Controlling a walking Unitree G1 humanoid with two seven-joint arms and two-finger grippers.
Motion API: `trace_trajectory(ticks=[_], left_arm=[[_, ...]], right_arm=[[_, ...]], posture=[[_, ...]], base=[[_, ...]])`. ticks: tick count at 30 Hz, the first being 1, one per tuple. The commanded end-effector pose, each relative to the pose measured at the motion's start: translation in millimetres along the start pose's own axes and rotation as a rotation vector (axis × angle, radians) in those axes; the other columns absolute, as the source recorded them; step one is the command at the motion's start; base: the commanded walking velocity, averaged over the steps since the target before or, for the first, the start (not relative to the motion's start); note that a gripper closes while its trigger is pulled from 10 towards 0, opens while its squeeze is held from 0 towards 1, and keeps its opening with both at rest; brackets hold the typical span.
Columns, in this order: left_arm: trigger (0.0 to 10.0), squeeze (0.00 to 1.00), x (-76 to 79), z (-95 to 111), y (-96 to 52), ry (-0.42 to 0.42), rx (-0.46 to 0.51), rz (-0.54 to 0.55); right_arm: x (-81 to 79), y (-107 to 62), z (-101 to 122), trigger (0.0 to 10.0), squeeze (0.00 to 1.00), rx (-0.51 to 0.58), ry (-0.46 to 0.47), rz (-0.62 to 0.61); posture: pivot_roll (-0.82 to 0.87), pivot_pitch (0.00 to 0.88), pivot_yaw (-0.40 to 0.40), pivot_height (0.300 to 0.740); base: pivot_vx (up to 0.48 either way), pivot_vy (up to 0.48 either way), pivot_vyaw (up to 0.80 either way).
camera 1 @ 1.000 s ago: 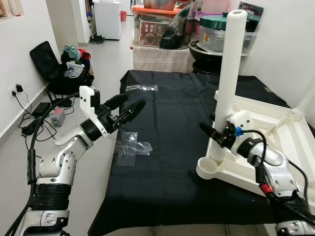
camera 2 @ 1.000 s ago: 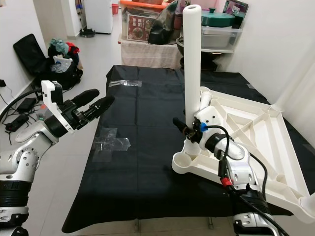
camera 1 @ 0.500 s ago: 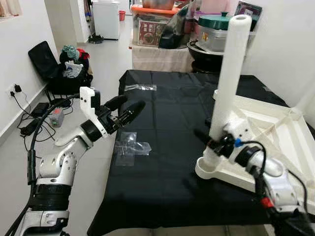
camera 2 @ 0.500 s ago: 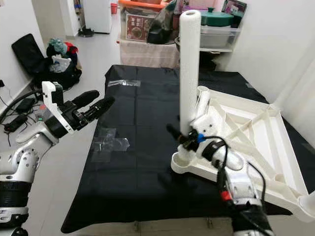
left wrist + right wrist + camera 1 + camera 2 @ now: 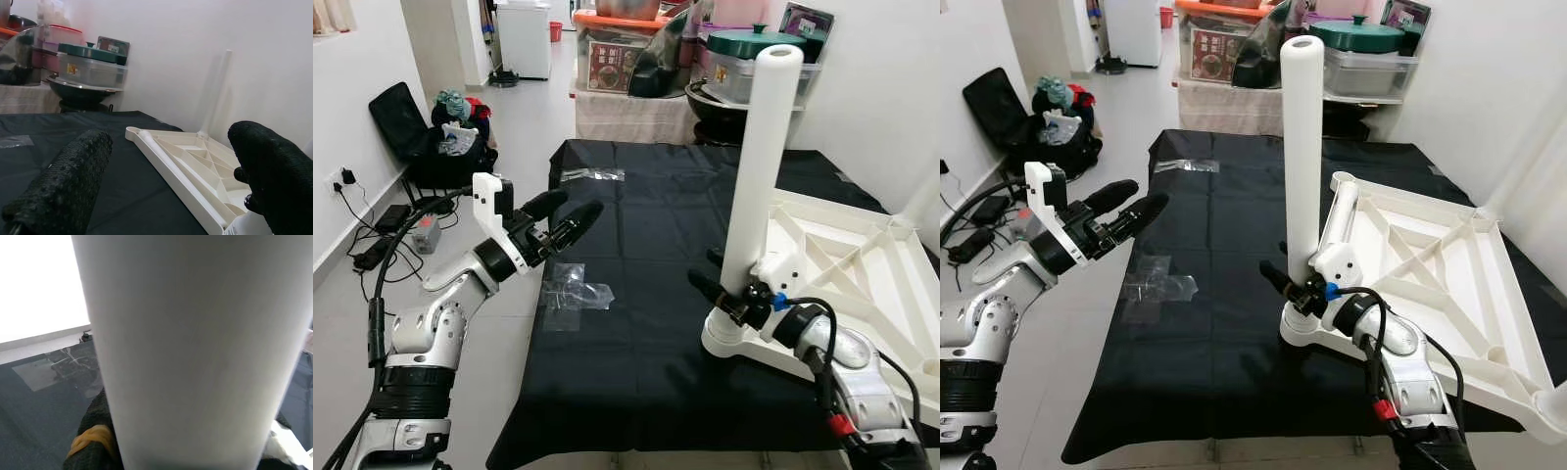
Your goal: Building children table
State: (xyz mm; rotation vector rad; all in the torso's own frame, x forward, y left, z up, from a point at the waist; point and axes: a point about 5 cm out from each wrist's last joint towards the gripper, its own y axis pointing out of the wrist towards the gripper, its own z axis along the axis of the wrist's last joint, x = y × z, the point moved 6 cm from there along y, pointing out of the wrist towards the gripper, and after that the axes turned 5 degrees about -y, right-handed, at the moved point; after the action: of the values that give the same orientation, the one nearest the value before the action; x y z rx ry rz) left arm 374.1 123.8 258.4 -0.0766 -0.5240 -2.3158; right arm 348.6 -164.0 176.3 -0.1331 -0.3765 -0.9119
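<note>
Leg held upright at the tabletop's corner socket.
The right gripper (image 5: 729, 299) clamps the white leg (image 5: 756, 166) low down, likely to steady it in the upturned tabletop (image 5: 862, 284) near the black table's (image 5: 636, 362) front edge; the left gripper (image 5: 563, 217) hovers open off the left edge.

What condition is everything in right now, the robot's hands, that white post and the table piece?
White leg post: upright in the corner socket, leaning slightly.
Tabletop: upside down on the black cloth.
Right gripper: shut on the post's base.
Left gripper: open, empty, raised.
Clear tape strips: lying flat.
</note>
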Motion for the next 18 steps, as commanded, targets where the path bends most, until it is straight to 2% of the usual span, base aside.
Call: trace_trajectory(ticks=[1, 3, 5, 6, 7, 8, 9, 10, 11, 13, 15, 18], left_arm=[[10.0, 0.0, -3.1, -3, -0.7, 0.0, -0.021, 0.01], [10.0, 0.0, -2.8, -3, -0.5, -0.004, -0.022, 0.009], [10.0, 0.0, -1.9, -4, 0.0, -0.012, -0.023, 0.005], [10.0, 0.0, -1.9, -4, 0.0, -0.012, -0.023, 0.005], [10.0, 0.0, -1.5, -4, 0.1, -0.014, -0.024, 0.003], [10.0, 0.0, -1.5, -4, 0.1, -0.014, -0.024, 0.003], [10.0, 0.0, -1.3, -4, 0.2, -0.014, -0.025, 0.002], [10.0, 0.0, -2.4, -3, -0.4, -0.013, -0.024, 0.004], [10.0, 0.0, -2.4, -3, -0.4, -0.013, -0.024, 0.004], [10.0, 0.0, -4.8, 0, -1.8, -0.02, -0.023, 0.01], [10.0, 0.0, -5.2, -1, -2.2, -0.023, -0.026, 0.012], [10.0, 0.0, -4.3, -3, -1.7, -0.024, -0.03, 0.01]], right_arm=[[-0.1, -8.1, -18, 0.0, 0.0, -0.06, 0.067, -0.013], [-0.4, -8.5, -19, 0.0, 0.0, -0.059, 0.094, -0.016], [-1.1, -9.3, -22, 0.0, 0.0, -0.054, 0.171, -0.023], [-1.1, -9.3, -22, 0.0, 0.0, -0.054, 0.171, -0.023], [-0.2, -10.0, -21, 0.0, 0.0, -0.039, 0.232, -0.025], [-0.2, -10.0, -21, 0.0, 0.0, -0.039, 0.232, -0.025], [0.4, -10.6, -20, 0.0, 0.0, -0.028, 0.271, -0.025], [-1.7, -10.9, -15, 0.0, 0.0, -0.006, 0.312, -0.002], [-1.7, -10.9, -15, 0.0, 0.0, -0.006, 0.312, -0.002], [-11.1, -10.2, -1, 0.0, 0.0, 0.031, 0.372, 0.067], [-19.0, -8.5, 9, 0.0, 0.0, 0.054, 0.391, 0.109], [-22.0, -6.7, 13, 0.0, 0.0, 0.06, 0.391, 0.112]], posture=[[0.05, 0.0, -0.057, 0.74], [0.05, 0.0, -0.055, 0.74], [0.05, 0.0, -0.056, 0.74], [0.05, 0.0, -0.056, 0.74], [0.06, 0.0, -0.058, 0.74], [0.06, 0.0, -0.058, 0.74], [0.06, 0.0, -0.058, 0.74], [0.06, 0.0, -0.059, 0.74], [0.06, 0.0, -0.059, 0.74], [0.06, 0.0, -0.06, 0.74], [0.06, 0.0, -0.06, 0.74], [0.06, 0.0, -0.059, 0.74]], base=[[0.0, 0.0, 0.0], [0.0, 0.0, 0.0], [0.0, 0.0, 0.0], [0.0, 0.0, 0.0], [0.0, 0.0, 0.0], [0.0, 0.0, 0.0], [0.0, 0.0, 0.0], [0.0, 0.0, 0.0], [0.0, 0.0, 0.0], [0.0, 0.0, 0.0], [0.0, 0.0, 0.0], [0.0, 0.0, 0.0]])
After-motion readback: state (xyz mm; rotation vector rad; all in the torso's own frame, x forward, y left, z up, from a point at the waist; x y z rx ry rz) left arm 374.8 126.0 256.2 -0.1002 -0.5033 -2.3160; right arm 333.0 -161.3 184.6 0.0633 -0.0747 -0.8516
